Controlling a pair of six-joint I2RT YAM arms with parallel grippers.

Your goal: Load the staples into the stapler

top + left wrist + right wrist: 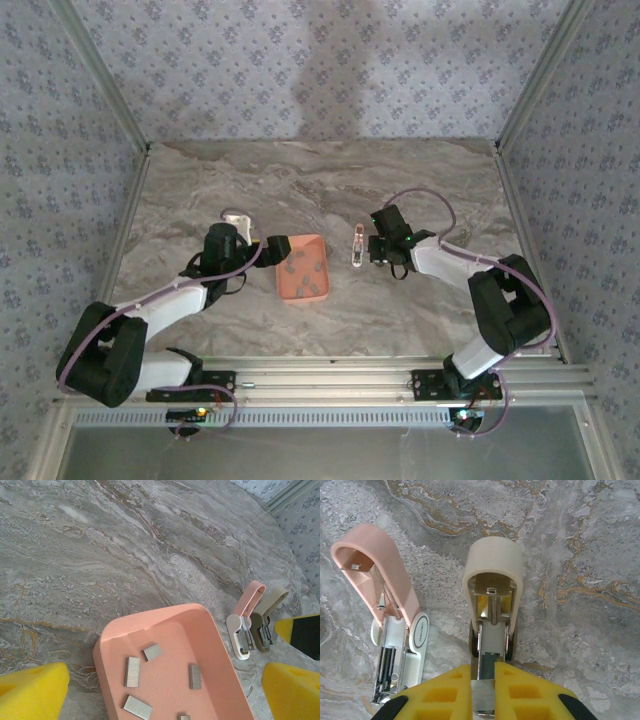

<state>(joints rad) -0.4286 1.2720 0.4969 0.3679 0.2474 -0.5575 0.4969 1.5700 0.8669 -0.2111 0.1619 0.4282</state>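
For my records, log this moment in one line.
left gripper: open at salmon tray of grey staple strips; right gripper: shut on cream mini stapler; pink-white stapler: lying open

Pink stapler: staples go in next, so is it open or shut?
Open: the pink stapler has its top swung back off the white base, baring the metal channel.

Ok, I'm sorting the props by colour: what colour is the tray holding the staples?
Salmon pink, plain with no pattern. The tray shows best in the left wrist view.
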